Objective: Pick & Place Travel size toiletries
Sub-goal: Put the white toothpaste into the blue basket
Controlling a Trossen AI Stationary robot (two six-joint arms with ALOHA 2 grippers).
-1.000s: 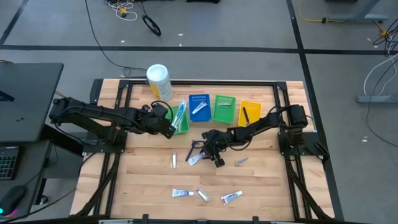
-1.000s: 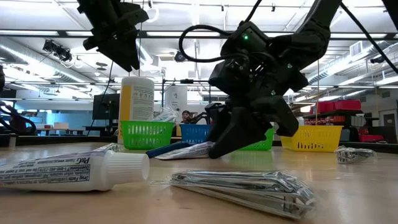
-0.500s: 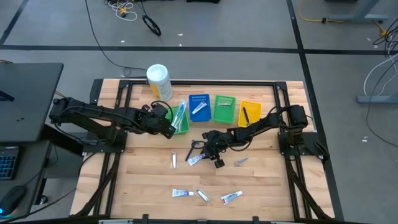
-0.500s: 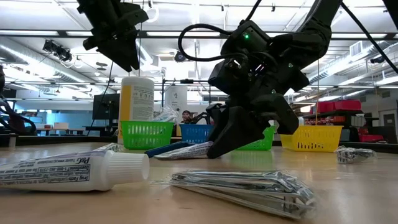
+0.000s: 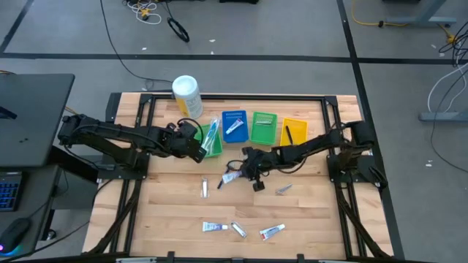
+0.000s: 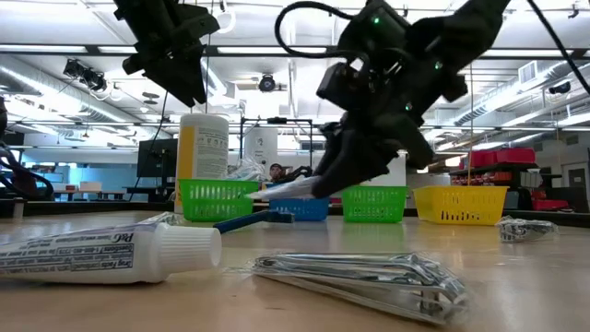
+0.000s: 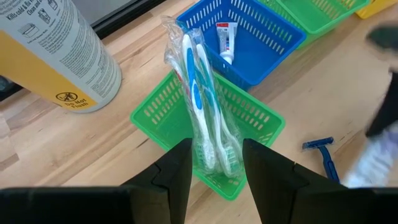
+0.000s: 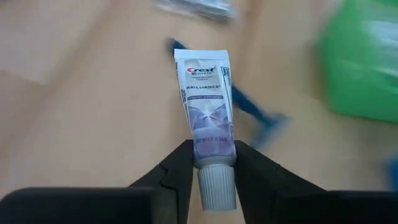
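My right gripper (image 8: 213,177) is shut on a small white toothpaste tube (image 8: 208,93) above the table's middle, seen also in the high view (image 5: 232,177) and the low view (image 6: 293,187). A blue razor (image 8: 252,112) lies on the wood under it. My left gripper (image 7: 216,168) hovers open over the left green bin (image 5: 213,140), where wrapped blue-white toothbrushes (image 7: 202,106) lean on the rim. More tubes (image 5: 216,227) and silvery packets (image 5: 205,188) lie flat on the table. My right gripper pinches the toothpaste tube at its cap end (image 8: 214,152) between the two fingers (image 8: 177,177), with the white cap lying between them. The fingers come slanting down from the table's right. The tube points on past the fingertips, lifted clear of the table and tilted slightly down.
A blue bin (image 5: 234,126), a second green bin (image 5: 263,127) and a yellow bin (image 5: 294,132) stand in a row by the far edge. A big white canister (image 5: 186,95) stands at the far left. A packet (image 5: 284,189) lies right of my right gripper.
My right gripper has risen from the table and shifted a little toward the far edge, shut on the toothpaste tube. The tube, which lay with its flat end on the wood, is now lifted clear. The blue razor has stayed where it was.
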